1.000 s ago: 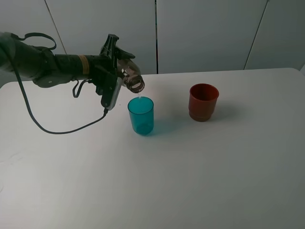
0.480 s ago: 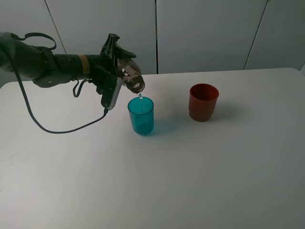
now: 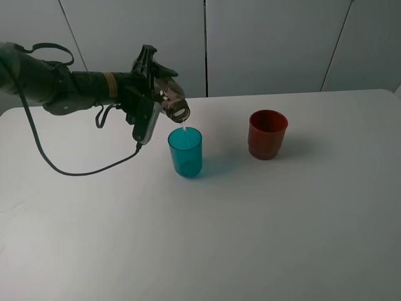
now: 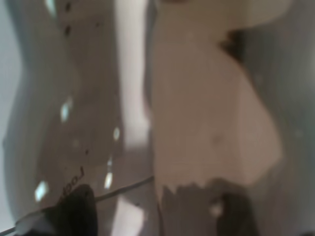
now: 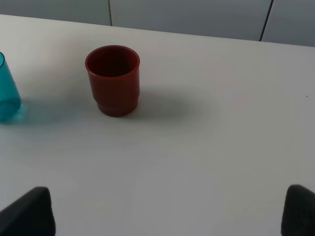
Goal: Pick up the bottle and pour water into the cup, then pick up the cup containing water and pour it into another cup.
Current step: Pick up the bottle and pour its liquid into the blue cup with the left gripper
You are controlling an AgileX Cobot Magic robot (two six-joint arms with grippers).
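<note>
My left gripper is shut on the bottle, which lies tipped almost level with its open mouth just above the cup. A thin stream of water falls from the mouth into that teal tumbler. In the left wrist view the bottle fills the frame as a smoky blur. The other cup, dark red, stands upright to the right, apart from the teal one. The right wrist view shows the red cup and the teal cup at the edge. My right gripper is open, with only its fingertips showing.
A white table carries both cups. A black cable loops down from the left arm to the tabletop at the left. Grey wall panels stand behind the table's far edge.
The bottle's mouth dipped a little and came back up. Water keeps falling into the teal cup. The arm and both cups have stayed in place.
</note>
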